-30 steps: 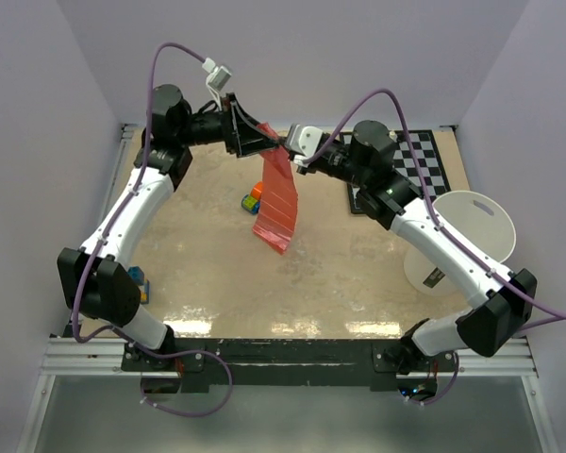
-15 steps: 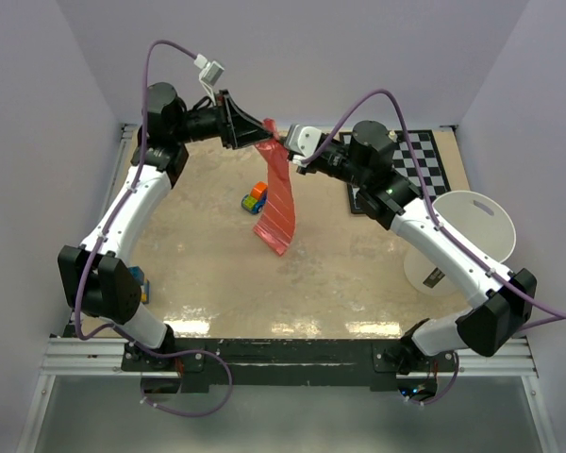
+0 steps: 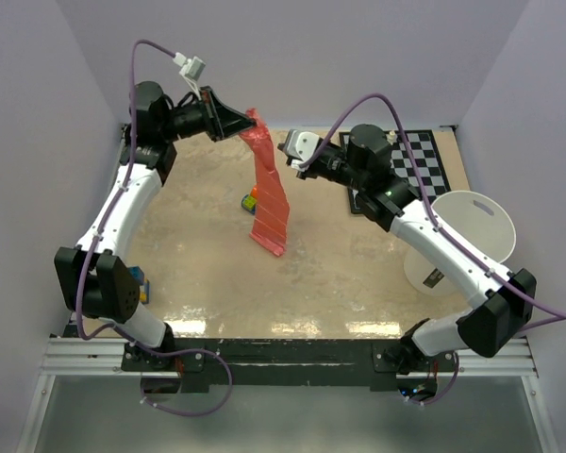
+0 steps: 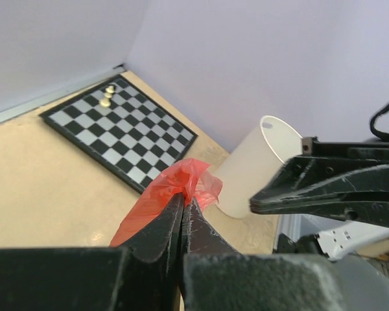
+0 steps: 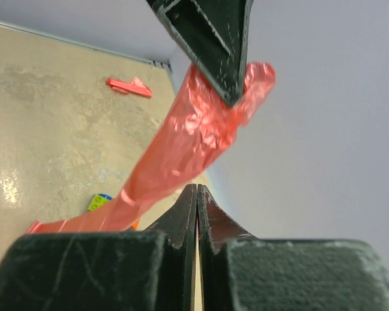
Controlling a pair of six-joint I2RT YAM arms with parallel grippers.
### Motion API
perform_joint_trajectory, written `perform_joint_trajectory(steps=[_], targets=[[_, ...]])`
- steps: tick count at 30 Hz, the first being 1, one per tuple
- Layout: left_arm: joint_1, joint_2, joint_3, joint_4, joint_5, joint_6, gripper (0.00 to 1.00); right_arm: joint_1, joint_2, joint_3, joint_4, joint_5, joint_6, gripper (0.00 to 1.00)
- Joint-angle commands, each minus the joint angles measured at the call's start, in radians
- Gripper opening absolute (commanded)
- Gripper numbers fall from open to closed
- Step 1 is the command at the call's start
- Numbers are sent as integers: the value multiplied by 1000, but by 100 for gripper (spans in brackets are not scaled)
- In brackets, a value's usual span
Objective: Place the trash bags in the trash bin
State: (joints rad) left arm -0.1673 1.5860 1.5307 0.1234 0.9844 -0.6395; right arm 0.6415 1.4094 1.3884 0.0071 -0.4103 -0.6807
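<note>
The trash bag (image 3: 269,203) is light, thin and floppy. The left gripper (image 3: 246,122) pinches its bunched top. The right gripper (image 3: 286,144) is pressed shut beside it.

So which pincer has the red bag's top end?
The left pincer, shut on the red bag's bunched top; the right pincer is shut further down, beside it.

The right arm (image 3: 434,241) covered part of the trash bin (image 3: 481,226) (top view). The trash bags (image 3: 269,203) hid most of a colourful toy (image 3: 251,197); tiny pale pieces (image 4: 107,96) on the checkerboard (image 4: 136,139) were perhaps chessmen.
</note>
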Motion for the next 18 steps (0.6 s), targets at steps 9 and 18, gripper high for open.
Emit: perform_joint_trajectory(steps=[9,18], targets=[[48,-107,-110,77,-55,28,0,4,25,106,73,-11,350,55],[46,-152,-178,133,-49,17,0,7,135,188,162,-80,566,68]])
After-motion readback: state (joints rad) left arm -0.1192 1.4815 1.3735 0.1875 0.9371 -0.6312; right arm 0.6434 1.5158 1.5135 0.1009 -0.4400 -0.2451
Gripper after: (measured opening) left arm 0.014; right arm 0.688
